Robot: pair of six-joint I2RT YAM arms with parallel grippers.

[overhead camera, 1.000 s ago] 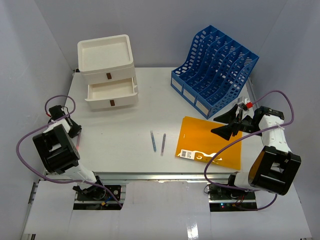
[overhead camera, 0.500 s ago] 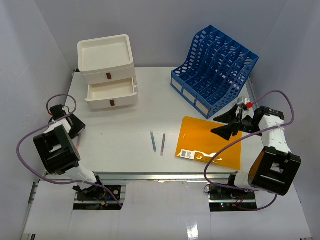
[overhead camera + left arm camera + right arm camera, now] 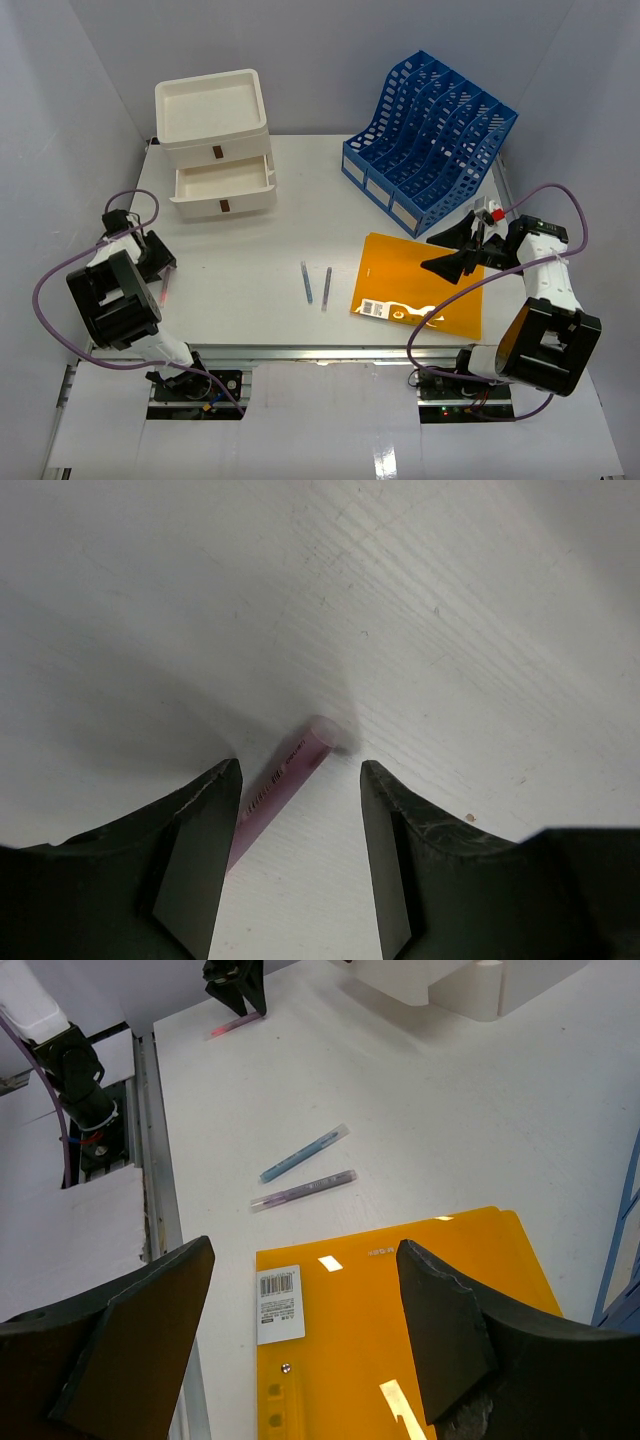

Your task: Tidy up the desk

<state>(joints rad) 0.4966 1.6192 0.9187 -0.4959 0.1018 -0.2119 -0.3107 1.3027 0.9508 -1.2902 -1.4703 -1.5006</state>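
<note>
left fingers (image 3: 195, 865) part open, straddling pink pen (image 3: 287, 778) on bench (image 3: 240, 262), not clamped. right fingers (image 3: 120, 1325) wide open, empty, above orange folder (image 3: 400, 1310).

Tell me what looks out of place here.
The orange folder lies flat and skewed by the blue file rack, not in a slot. Two pens lie loose on the desk, a pink pen sits near the left edge under the left gripper, and one drawer stands pulled out.

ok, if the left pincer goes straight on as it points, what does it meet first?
Likely the pink pen, lying inside the open left pincer; right beneath it, the desk. Depth unclear.
</note>
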